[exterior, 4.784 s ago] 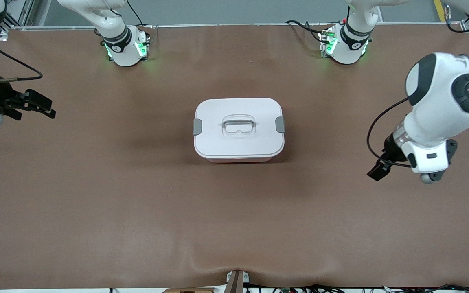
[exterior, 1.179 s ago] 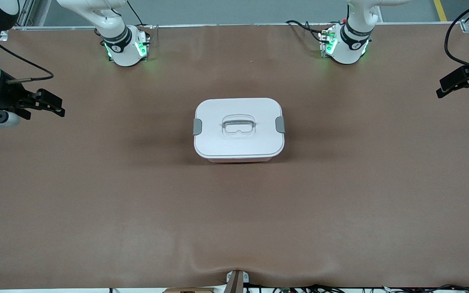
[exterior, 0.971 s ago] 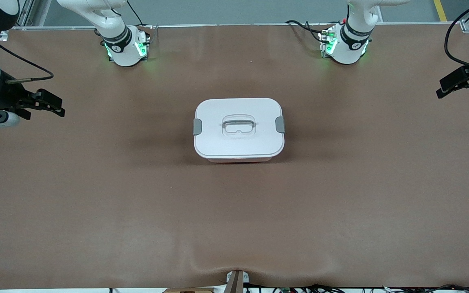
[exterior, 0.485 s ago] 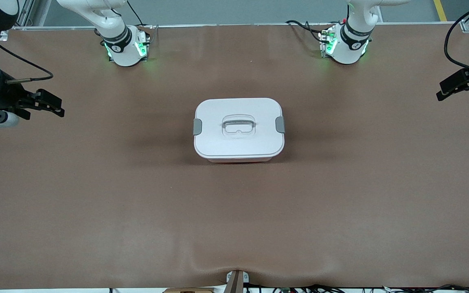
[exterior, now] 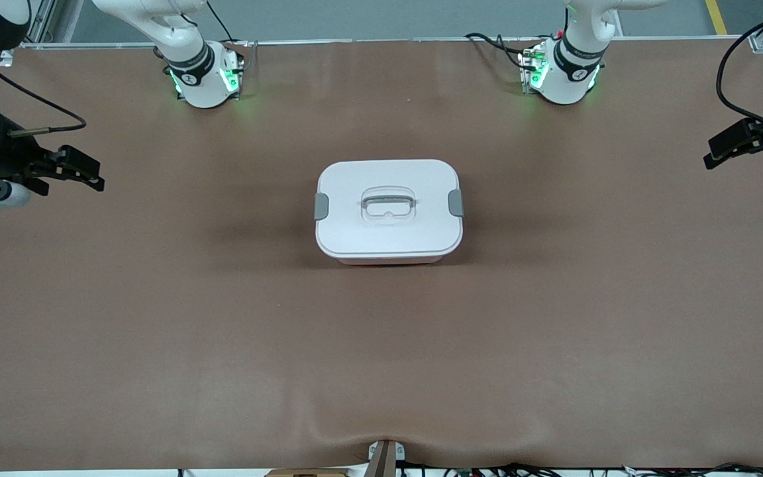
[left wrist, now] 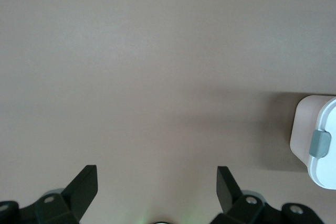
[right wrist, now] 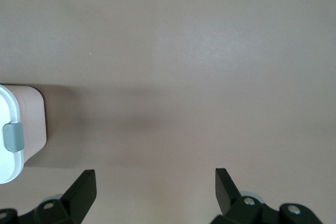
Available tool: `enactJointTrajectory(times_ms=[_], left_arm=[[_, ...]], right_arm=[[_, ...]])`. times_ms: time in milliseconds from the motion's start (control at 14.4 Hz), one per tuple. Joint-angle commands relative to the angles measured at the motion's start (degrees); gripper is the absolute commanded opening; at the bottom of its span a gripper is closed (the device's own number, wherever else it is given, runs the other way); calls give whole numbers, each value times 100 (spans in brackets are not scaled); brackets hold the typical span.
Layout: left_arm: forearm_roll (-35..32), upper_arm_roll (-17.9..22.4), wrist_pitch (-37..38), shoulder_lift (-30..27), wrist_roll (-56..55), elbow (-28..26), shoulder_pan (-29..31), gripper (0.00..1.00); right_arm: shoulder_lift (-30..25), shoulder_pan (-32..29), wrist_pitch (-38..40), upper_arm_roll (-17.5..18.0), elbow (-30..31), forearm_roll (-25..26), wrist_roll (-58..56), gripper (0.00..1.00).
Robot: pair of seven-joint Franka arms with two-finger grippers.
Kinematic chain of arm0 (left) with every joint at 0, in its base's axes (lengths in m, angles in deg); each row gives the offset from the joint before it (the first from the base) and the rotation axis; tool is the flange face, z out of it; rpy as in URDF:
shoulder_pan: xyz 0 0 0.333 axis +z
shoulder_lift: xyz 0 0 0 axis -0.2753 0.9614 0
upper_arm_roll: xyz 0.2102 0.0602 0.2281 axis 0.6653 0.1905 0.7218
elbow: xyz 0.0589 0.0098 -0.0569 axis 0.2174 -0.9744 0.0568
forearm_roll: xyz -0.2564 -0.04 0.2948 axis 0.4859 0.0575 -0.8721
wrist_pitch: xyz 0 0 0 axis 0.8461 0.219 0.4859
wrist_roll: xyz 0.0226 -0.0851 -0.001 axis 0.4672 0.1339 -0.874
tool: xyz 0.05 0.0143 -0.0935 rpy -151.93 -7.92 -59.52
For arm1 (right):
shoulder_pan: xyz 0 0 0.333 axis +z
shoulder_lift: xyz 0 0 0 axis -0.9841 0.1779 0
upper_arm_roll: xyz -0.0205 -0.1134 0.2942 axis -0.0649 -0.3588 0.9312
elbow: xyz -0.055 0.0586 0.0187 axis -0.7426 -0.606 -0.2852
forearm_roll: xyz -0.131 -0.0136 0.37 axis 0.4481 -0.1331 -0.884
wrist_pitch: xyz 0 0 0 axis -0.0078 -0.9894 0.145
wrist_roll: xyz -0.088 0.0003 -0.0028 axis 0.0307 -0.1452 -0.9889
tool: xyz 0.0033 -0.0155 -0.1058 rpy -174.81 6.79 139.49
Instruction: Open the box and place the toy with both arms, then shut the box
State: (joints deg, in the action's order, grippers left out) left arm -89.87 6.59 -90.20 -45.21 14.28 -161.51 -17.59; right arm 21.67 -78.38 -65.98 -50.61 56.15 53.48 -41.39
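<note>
Both tools hang spread and empty — the left tool [exterior: 726, 147] over its end of the counter [exterior: 222, 344], the right tool [exterior: 80, 173] over the other — flanking the box [exterior: 388, 211], mid-counter, lid clipped; no toy shows.

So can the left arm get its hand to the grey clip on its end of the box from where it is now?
Probably yes. The left hand is open and empty over the table's end, and only bare table lies between it and that clip on the closed box.
</note>
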Motion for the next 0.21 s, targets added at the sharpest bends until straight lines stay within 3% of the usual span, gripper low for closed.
enactJointTrajectory(times_ms=[0, 139], left_arm=[[16, 5, -88, -17, -64, 0, -41, 100], [16, -3, -88, -17, -73, 0, -50, 100]], right_arm=[[-20, -5, -21, 11, -31, 79, 44, 100], [-20, -5, -12, 11, -31, 70, 44, 100]])
